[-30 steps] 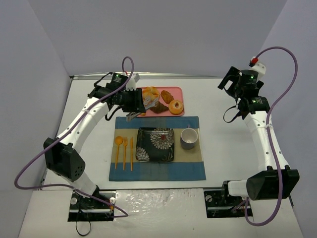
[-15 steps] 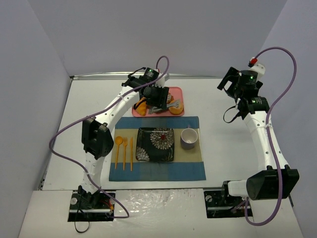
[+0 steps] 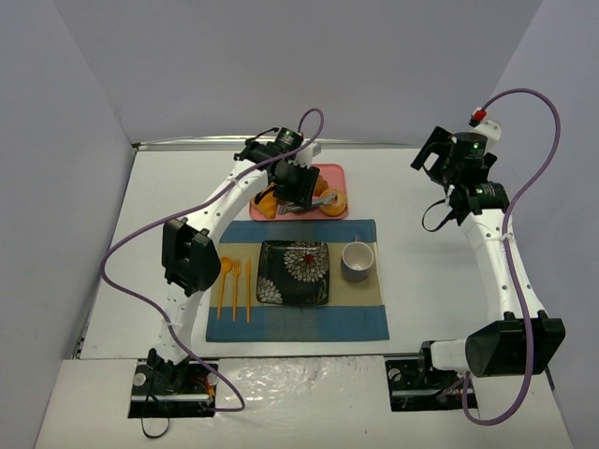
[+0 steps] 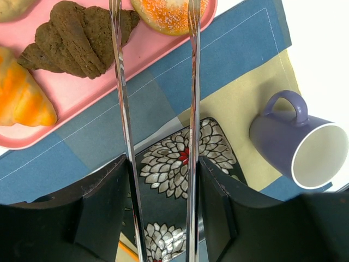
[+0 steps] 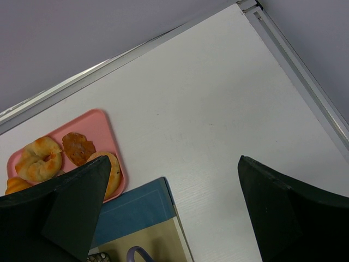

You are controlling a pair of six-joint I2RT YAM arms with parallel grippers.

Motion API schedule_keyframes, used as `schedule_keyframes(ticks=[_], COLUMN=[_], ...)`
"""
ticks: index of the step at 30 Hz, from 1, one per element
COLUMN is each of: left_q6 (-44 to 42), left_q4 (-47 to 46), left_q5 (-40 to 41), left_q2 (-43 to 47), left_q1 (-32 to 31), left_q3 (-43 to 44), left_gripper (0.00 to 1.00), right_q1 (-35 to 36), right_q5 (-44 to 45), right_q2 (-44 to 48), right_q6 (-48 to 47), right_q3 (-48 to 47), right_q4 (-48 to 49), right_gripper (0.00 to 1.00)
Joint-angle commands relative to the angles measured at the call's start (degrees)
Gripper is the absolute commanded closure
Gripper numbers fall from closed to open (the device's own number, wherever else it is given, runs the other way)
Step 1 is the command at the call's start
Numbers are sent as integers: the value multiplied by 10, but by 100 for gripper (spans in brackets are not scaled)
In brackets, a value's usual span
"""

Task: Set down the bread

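The small round golden-orange ring bun [image 4: 166,13] lies flat in the near right corner of the pink plastic tray [image 4: 87,95], just beside a dark brown croissant [image 4: 76,35]; being round, it has no long axis and points no particular way. The left gripper [image 4: 153,6] hangs over it with its long thin metal prongs [image 4: 191,109] apart, one across the bun's edge, the other over the croissant. The right gripper [image 5: 174,164] sits well apart from the tray, its fingers spread wide on nothing

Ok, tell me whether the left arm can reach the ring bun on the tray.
Probably yes: the left fingers are open right at the bread, nothing between; the dark croissant sits close beside.
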State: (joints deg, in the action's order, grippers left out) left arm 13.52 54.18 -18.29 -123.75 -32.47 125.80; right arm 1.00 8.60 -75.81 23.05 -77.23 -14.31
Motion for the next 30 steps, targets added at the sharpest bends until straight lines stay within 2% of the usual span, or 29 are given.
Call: schedule_keyframes(ticks=[1,18,23,30], left_q6=[-3,39,41,42], left_q4=[-5,-34,-9,8], left_q5=[-8,-22,-24,-27], left_q2=[5,-33,-50,-58], left_q1=[-1,10,11,11], left_q3=[40,52,72,80], left_gripper=[54,54,61,65], right_q1=[-7,-7,-7,-7], right_q5=[11,23,31,40], right_q2=[-1,8,9,15], right_q6=[-4,-5,-5,-5], right_q3=[-3,2,2,5], right_q4=[35,35,35,35], right_gripper=[0,0,0,0])
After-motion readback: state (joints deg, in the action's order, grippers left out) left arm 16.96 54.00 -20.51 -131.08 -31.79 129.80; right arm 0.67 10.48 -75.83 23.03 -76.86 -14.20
